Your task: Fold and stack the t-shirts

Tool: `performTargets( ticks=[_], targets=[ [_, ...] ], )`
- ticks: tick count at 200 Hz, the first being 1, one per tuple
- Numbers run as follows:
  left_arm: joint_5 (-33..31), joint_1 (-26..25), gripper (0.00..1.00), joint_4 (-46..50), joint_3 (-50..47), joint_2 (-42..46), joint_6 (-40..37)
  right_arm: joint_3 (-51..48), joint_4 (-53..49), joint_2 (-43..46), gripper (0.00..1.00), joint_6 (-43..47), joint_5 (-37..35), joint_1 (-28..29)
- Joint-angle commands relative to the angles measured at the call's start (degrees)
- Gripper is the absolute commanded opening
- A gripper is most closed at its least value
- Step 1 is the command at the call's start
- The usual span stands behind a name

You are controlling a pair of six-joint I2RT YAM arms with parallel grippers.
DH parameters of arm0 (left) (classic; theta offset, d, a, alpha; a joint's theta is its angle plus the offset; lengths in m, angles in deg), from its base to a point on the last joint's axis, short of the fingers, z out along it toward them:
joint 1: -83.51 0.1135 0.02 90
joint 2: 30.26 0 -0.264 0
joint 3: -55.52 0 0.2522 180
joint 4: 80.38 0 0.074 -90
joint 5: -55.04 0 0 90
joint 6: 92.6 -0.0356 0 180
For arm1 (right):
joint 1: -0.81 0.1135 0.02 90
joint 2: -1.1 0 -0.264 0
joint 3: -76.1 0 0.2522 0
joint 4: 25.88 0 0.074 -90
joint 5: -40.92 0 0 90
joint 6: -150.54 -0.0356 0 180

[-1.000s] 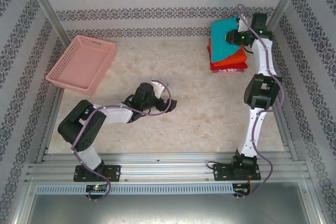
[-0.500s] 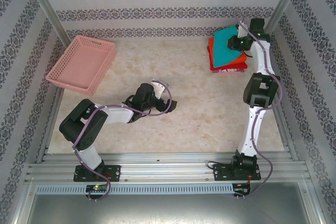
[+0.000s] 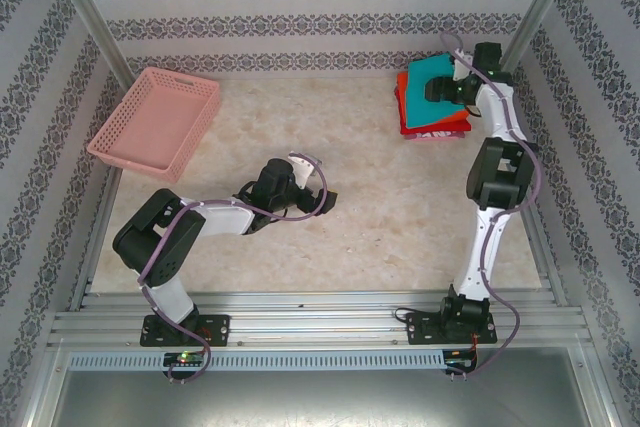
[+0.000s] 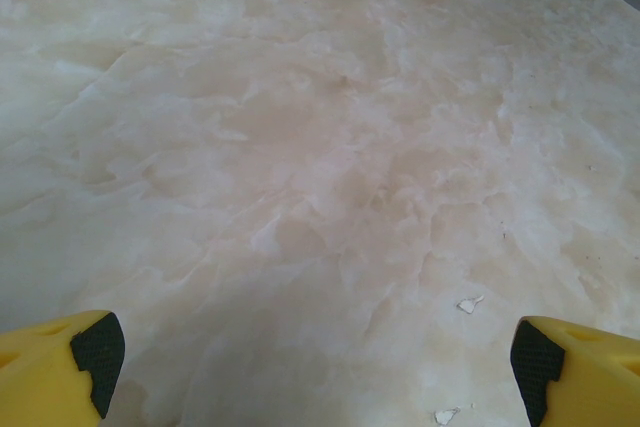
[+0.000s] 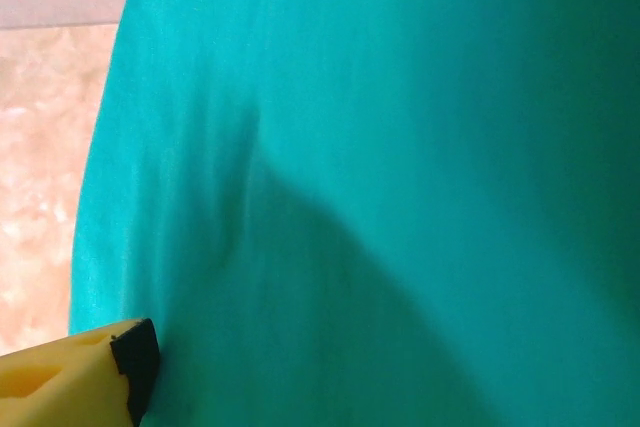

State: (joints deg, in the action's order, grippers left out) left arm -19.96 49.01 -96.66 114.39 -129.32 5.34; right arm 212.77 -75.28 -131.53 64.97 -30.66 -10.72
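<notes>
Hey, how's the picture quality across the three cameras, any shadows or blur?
Top external: evenly lit and sharp, faint shadows on the table. Left wrist: table slightly soft, dimmer toward the bottom edge. Right wrist: a broad dark shadow crosses the teal t-shirt, too close to show weave.

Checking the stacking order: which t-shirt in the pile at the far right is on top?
The teal t-shirt: it lies uppermost, covering the orange-red t-shirt and the red t-shirt, whose edges show beneath it.

Wide-spread left hand (image 4: 312,359) over marble table (image 4: 300,167)
</notes>
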Motion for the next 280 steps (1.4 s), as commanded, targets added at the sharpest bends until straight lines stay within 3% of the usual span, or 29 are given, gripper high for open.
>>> performTargets(
  ticks=[1,43,54,83,107,186,189,197,260,280],
  targets=[
    [1.2,-0.4,1.0,-2.9,-0.8,-0.4,1.0,-8.2,9.7,9.2,0.86,-2.3,-5.8,-0.5],
    [1.6,-0.4,1.0,-3.9,-1.3,-0.7,1.3,-18.6,15.8,16.7,0.85,-3.0,-8.4,0.6],
    [1.8,-0.5,1.0,-4.2,-1.4,-1.0,1.5,-19.9,16.9,17.3,0.8,-2.1,-9.5,1.4],
    [2.2,-0.4,1.0,-5.2,-1.3,-1.7,2.1,-17.7,16.3,14.7,0.64,-1.2,-10.1,2.9],
    [2.7,-0.4,1.0,-5.4,-1.2,-2.3,2.5,-12.6,15.0,10.1,0.62,-1.0,-11.2,3.4],
    [2.3,-0.4,1.0,-5.1,-1.1,-2.6,3.0,19.8,-2.7,-14.0,0.86,3.9,-12.1,3.3],
    [2.3,-0.4,1.0,-5.0,-1.1,-2.6,3.0,20.3,-3.0,-14.4,0.91,4.1,-11.9,3.4],
    [2.3,-0.4,1.0,-4.8,-1.0,-2.7,2.9,20.5,-3.4,-15.0,0.95,4.8,-11.9,3.6],
    [2.5,-0.4,1.0,-4.7,-0.5,-2.4,2.8,6.8,-0.3,-9.0,0.98,9.0,-15.8,5.0],
    [2.8,-0.4,1.0,-5.2,-0.8,-2.4,2.9,7.2,-4.9,-9.4,0.98,11.4,-15.6,4.6]
  ],
)
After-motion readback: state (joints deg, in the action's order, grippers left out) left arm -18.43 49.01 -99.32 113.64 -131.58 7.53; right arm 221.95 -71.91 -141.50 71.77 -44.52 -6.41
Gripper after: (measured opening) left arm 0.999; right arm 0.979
